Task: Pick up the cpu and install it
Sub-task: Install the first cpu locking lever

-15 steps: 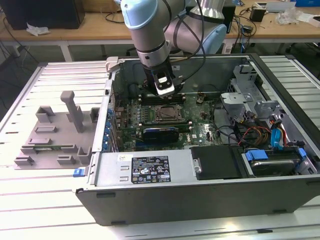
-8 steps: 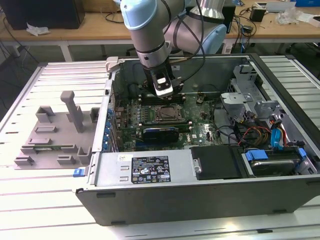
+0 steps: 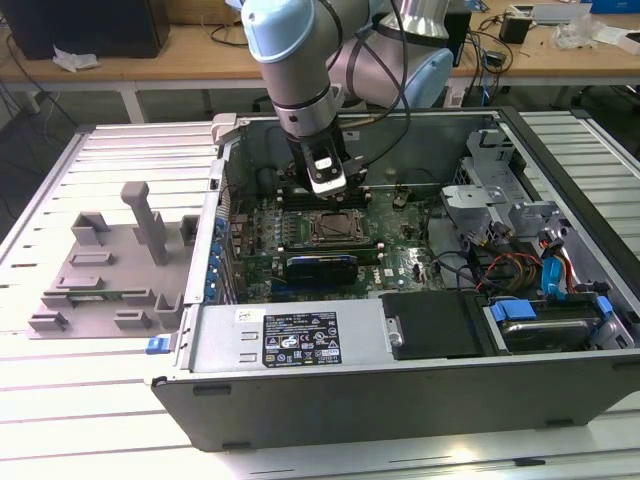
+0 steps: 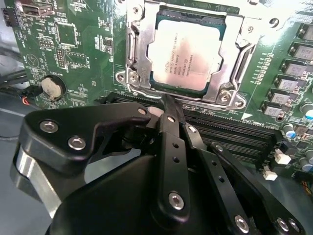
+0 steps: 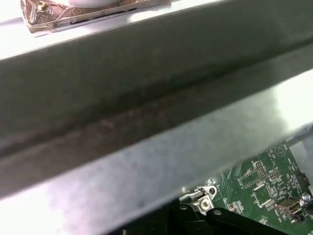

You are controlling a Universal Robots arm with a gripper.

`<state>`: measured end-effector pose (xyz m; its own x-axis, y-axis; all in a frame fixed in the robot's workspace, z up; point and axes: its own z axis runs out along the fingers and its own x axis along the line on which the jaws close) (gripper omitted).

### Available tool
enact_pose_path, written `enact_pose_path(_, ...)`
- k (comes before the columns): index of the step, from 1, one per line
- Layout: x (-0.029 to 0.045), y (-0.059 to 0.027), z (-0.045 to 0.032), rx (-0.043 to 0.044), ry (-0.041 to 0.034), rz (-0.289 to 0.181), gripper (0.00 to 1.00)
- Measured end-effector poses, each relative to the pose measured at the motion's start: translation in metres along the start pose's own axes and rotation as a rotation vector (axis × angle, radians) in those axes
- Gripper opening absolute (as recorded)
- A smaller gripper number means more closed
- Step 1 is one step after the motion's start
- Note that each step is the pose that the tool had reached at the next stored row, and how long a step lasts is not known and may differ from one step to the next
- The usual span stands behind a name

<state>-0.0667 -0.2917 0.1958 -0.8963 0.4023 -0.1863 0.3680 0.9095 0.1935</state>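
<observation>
The cpu (image 4: 188, 54), a flat square chip with a pale silver top, lies inside the metal socket frame (image 4: 134, 54) on the green motherboard (image 4: 73, 44). In the exterior view the cpu (image 3: 333, 228) sits at the middle of the board within the open computer case. My gripper (image 4: 168, 104) hangs just beside the socket's edge, its black fingers (image 4: 172, 132) brought together into a point with nothing between them. From the exterior view the gripper (image 3: 329, 186) stands a little above and behind the socket.
A grey plastic tray (image 3: 100, 275) with upright blocks lies at the exterior view's left, outside the case. The case wall (image 5: 146, 112) runs close by the wrist. Memory slots (image 4: 234, 134) border the socket. Drive cage and cables (image 3: 520, 240) fill the exterior view's right.
</observation>
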Motion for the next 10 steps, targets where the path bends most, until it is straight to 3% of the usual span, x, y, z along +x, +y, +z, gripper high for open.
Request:
enact_pose_path(7,-0.0051,0.0005,0.0014,-0.0092,0.0037,0.003,0.11)
enact_pose_path(9,-0.0064,0.0001,0.0016,-0.0184,0.0075,0.005,0.11)
enact_pose_path(10,-0.0068,-0.0002,0.0015,-0.0307,0.0126,0.009,0.11)
